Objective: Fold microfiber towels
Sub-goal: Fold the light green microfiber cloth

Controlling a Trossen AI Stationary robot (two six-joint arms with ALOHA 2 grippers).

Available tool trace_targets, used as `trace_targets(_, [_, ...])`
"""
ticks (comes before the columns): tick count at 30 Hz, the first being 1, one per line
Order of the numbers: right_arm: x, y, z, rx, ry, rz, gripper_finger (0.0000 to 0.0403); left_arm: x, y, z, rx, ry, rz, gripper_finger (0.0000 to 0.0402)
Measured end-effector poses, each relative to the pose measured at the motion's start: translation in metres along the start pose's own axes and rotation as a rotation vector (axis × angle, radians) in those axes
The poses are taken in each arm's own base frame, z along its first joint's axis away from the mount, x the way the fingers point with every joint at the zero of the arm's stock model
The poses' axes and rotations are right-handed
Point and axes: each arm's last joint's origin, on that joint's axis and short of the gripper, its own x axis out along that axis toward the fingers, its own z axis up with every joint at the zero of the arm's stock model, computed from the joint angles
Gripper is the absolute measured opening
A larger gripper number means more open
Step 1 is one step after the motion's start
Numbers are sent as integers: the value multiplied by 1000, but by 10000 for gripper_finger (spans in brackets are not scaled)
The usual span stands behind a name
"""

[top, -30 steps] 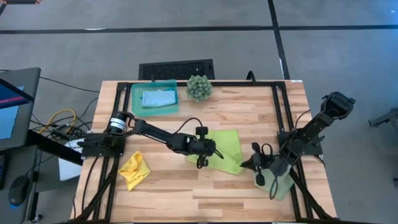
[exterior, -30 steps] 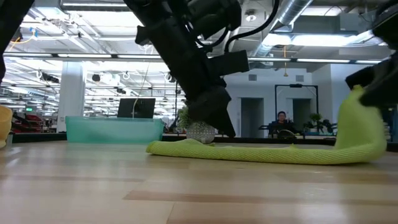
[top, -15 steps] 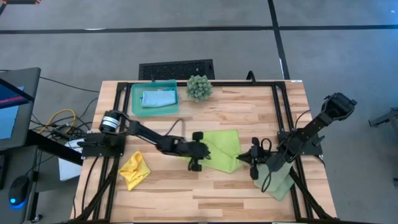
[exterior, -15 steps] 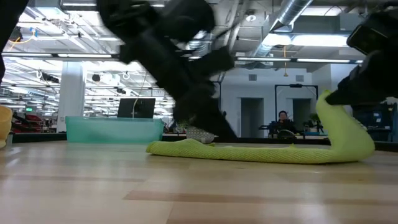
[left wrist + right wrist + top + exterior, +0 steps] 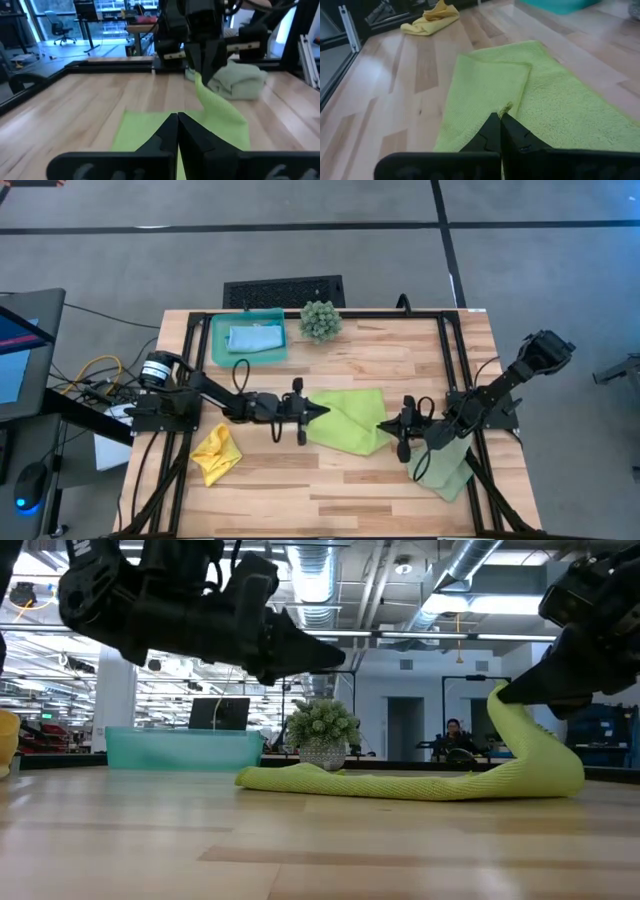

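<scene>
- The right gripper has its jaws closed on one corner of the lime green towel, pinching it and holding that corner lifted off the counter.
- In the low view the pinched edge rises in a curved flap up to the right gripper, while the remainder of the cloth lies flat on the wood.
- The right wrist view shows a small tuft of lime fabric at the tips of the closed jaws, with the towel spread out beyond them and one part folded over itself.
- The left gripper has its jaws closed with nothing held; it hangs above the counter at the towel's opposite edge, pointing toward the right gripper.
- From the left wrist view the closed left tips sit over the near edge of the lime towel, facing the right gripper with its raised strip of cloth.
- Just beside and behind the right gripper lies the pale sage green towel, bunched at the counter's edge.
- Near the left arm's base, well away from its jaws, lies the crumpled yellow towel.
- Farther off, at the far side of the counter, the light blue towel rests inside the teal tray, with the spiky green plant beside the tray.
</scene>
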Motion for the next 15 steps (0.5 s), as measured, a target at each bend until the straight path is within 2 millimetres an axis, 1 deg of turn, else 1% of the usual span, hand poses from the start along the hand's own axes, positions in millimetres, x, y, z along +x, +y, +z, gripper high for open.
trace_targets(3, [0, 0, 0, -19, 2, -4, 11, 10, -5, 6, -5, 25, -15, 0])
trace_targets(5, [0, -1, 0, -22, 3, -4, 11, 18, -11, 5, 17, 106, -17, 0])
trace_targets(7, [0, -1, -1, -25, 6, -6, 11, 31, -16, 3, 35, 192, 38, 0])
trace_targets(9, [0, -1, -1, -32, 8, -5, 11, 39, -16, 1, 50, 294, 105, 3])
trace_targets(11, [0, -1, -2, -40, 14, -4, 11, 47, -13, -1, 39, 421, 170, 14])
trace_targets(13, [-1, 0, -2, -41, 15, -1, 11, 51, -4, -1, -15, 566, 250, 33])
trace_targets(15, [-1, 0, -3, -45, 18, 4, 11, 52, 5, 0, -63, 648, 301, 58])
